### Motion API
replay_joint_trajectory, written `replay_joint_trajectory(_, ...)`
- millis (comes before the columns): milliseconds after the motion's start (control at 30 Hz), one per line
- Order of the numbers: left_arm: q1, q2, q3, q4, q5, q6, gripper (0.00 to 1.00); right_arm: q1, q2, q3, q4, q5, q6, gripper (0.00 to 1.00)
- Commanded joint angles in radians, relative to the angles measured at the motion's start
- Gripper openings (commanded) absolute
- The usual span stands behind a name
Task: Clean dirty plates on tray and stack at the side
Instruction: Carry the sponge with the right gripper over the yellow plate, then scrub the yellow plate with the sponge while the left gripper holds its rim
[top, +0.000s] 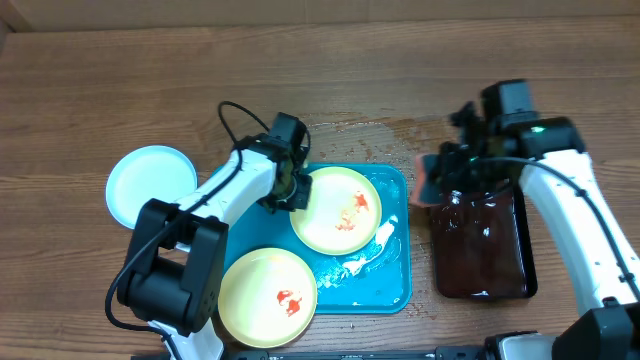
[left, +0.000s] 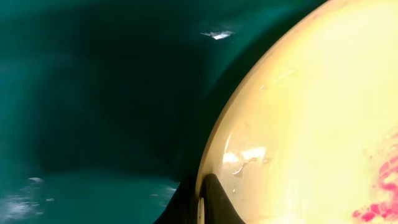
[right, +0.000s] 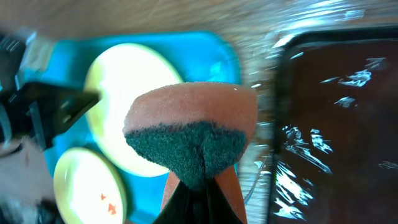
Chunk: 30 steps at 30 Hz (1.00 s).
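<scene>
the left wrist view shows little: the left gripper (left: 200, 204) is cut off at the bottom edge, with only two dark fingertips (left: 219, 202) visible, one on each side of the rim of the smeared yellow plate (left: 311, 124), closed on that rim. the plate runs out of frame to the gripper's right, its red sauce (left: 382, 186) blurred at the edge. the turquoise tray (left: 93, 124) to the gripper's left is dark and out of focus

from overhead this plate lies inside the tray, and a streak of white foam (top: 365, 258) sits just past its side away from the left gripper. a second yellow plate (top: 267, 297) with a small red smear lies nearer the robot than the left gripper, overlapping the tray's near left corner; the left arm's dark base hides part of its edge. the blue-white plate (top: 150, 185) rests on the bare bench (top: 100, 80), off the tray, out to the left of the left gripper, and looks clean

the right gripper (right: 198, 194) grips a sponge (right: 193, 124), orange foam with a dark green scouring face. its fingers are mostly hidden beneath the sponge, which blocks the middle of the right wrist view, where the plates behind it are washed out. the gripper hangs by the far left corner of the dark brown-red tray (top: 482, 250), between it and the turquoise tray; it hangs well above the bench. the dark tray glistens wet
</scene>
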Motion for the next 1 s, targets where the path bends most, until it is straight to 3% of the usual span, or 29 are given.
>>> replay_joint_trajectory(0,-0.058,0.031,-0.008,-0.006,0.026,-0.021,0.04,0.094,-0.031,0.033,0.021,-0.04,0.018,0.04)
replay_joint_trajectory(167,-0.074,0.031,-0.007,0.042,0.167,-0.019,0.04,0.226,-0.031,0.008,0.147,-0.036,0.153,0.04)
replay_joint_trajectory(333,-0.05,0.031,-0.007,0.068,0.296,-0.026,0.04,0.243,-0.018,-0.05,0.219,-0.035,0.247,0.04)
replay_joint_trajectory(667,0.0,0.031,-0.007,0.064,0.289,-0.1,0.04,0.243,0.035,-0.215,0.275,-0.043,0.251,0.04)
replay_joint_trajectory(967,0.013,0.031,-0.007,0.063,0.295,-0.1,0.04,0.243,0.038,-0.417,0.372,0.104,0.232,0.04)
